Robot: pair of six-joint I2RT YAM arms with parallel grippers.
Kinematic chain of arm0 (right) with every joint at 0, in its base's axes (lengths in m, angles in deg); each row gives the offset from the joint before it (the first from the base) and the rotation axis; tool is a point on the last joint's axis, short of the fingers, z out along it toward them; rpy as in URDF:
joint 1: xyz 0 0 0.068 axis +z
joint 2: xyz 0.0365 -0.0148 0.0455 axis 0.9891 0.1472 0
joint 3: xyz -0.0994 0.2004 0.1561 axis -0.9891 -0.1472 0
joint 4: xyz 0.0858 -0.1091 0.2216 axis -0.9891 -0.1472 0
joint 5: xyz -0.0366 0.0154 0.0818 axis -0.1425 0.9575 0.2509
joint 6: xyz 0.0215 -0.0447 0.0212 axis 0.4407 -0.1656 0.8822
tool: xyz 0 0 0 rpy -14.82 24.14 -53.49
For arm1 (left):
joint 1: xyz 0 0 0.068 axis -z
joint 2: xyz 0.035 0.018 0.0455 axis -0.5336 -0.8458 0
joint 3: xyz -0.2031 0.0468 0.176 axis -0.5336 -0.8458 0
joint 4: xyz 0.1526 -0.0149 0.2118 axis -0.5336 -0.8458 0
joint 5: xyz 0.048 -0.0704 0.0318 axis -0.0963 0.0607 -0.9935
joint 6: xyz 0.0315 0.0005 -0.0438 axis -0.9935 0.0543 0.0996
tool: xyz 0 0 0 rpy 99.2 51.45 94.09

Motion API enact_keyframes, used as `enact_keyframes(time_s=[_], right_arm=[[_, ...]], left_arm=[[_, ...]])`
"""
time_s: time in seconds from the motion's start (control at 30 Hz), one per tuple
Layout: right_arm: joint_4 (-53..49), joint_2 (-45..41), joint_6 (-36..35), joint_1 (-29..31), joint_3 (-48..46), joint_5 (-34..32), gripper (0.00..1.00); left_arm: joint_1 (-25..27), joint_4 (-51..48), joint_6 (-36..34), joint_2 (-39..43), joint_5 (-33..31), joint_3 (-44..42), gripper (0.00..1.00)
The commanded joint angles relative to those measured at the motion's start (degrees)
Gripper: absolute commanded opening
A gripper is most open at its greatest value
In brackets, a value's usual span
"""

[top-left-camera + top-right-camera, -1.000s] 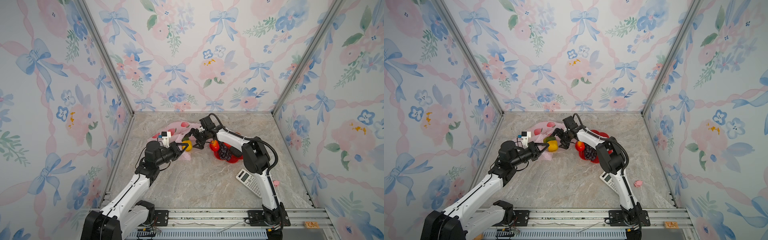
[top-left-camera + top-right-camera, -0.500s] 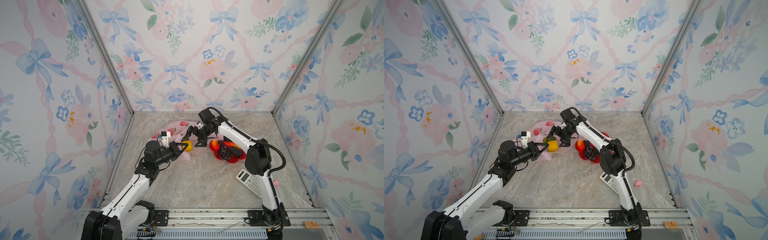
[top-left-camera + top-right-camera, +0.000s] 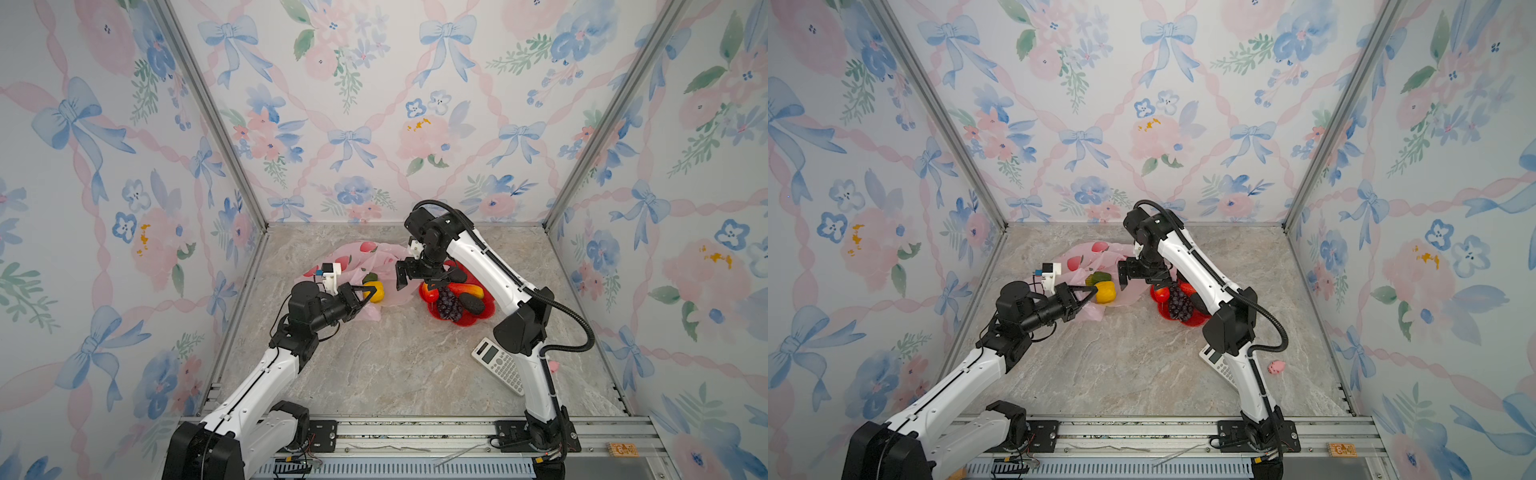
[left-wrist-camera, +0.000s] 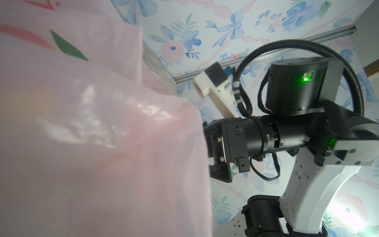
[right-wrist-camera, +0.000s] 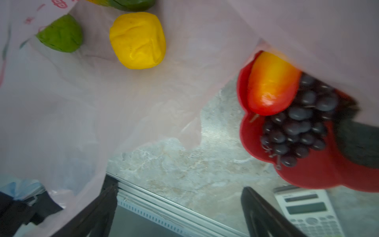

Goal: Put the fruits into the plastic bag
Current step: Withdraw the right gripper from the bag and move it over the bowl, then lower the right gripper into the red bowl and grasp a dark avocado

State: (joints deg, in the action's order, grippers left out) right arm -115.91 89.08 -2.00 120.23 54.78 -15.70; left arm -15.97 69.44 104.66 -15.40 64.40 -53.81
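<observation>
Fruits are split between two places. We see the yellow lemon (image 3: 374,291) and the bumpy green ball (image 5: 61,33) lying on the film of the plastic bag (image 3: 376,255). A red-yellow mango (image 5: 270,84), the purple grape bunch (image 3: 449,301) and the dark avocado (image 3: 472,304) sit on the red plate (image 3: 487,312) just beside the bag. The bag lies crumpled toward the back of the marble table (image 3: 395,365), left of the plate. We find the left gripper (image 3: 366,296) pinched tight on the bag's near edge, just beside the lemon, with pink film draped across its wrist view. The right gripper (image 3: 415,283) hangs with its jaws spread wide and nothing between them, above the gap between bag and plate. A calculator (image 3: 498,365) rests toward the front right, and a tiny pink pig (image 3: 1277,366) lies near it, well apart from the plate
</observation>
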Motion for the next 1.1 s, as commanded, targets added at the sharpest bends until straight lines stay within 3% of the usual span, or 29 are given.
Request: enact_keyframes(time_s=[0.0,0.13,0.47,0.8,1.07], right_arm=[[-6.4,-8.1,-5.3,-0.1,-3.1,-13.8,0.96],[-0.4,-16.2,-6.1,-2.2,-14.2,-16.9,0.96],[14.7,-26.1,-4.0,-13.9,-41.0,-3.2,0.96],[17.8,-21.1,-6.7,-20.8,-46.1,-2.1,0.96],[28.6,-21.0,7.3,-23.3,-52.1,1.3,0.96]], left_arm=[[-0.5,-0.1,-0.8,-0.5,0.3,0.8,0.00],[-0.5,-0.1,-0.9,-0.6,0.0,1.0,0.00],[-0.5,-0.1,-0.7,0.1,0.0,0.3,0.00],[-0.6,-0.1,-0.4,0.6,-0.2,-0.4,0.00],[-0.6,-0.1,-0.1,0.6,-1.0,-0.6,0.00]])
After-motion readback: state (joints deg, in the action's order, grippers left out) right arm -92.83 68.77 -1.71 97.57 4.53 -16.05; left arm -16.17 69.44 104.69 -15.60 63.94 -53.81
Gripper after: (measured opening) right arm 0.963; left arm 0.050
